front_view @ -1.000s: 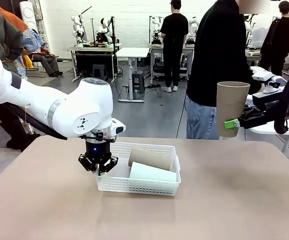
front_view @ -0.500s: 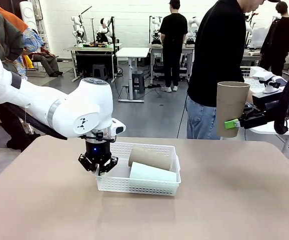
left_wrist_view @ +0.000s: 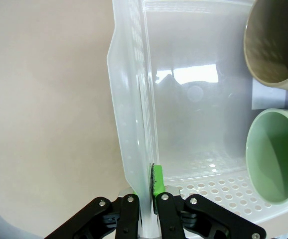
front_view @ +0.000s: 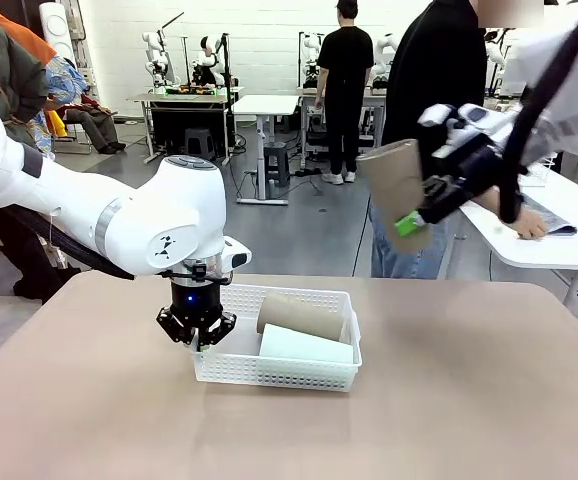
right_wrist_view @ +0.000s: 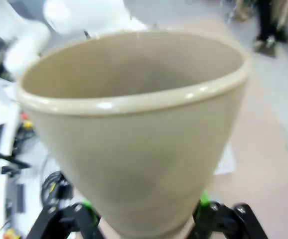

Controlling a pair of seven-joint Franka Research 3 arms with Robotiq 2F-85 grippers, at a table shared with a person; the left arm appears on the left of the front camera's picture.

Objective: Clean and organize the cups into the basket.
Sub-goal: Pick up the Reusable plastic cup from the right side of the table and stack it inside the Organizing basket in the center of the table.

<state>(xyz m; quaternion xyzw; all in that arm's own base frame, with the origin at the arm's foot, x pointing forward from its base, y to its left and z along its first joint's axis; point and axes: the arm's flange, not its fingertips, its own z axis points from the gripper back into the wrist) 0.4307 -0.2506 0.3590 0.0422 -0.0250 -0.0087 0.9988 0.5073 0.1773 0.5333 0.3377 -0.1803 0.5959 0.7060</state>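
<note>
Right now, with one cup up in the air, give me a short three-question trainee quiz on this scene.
1. True or false: the left end effector is shut on the basket wall.
2. How many cups lie inside the basket?
3. The right end effector holds: A) a tan cup, B) a sponge, C) nothing.
Key: 1 true. 2 two, the brown cup and the mint green cup. 3 A.

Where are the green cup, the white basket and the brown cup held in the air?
green cup (front_view: pixel 307 346): front view, on its side wall.
basket (front_view: pixel 259 372): front view, on its near mesh wall.
raised brown cup (front_view: pixel 391 185): front view, on its side below the rim.
</note>
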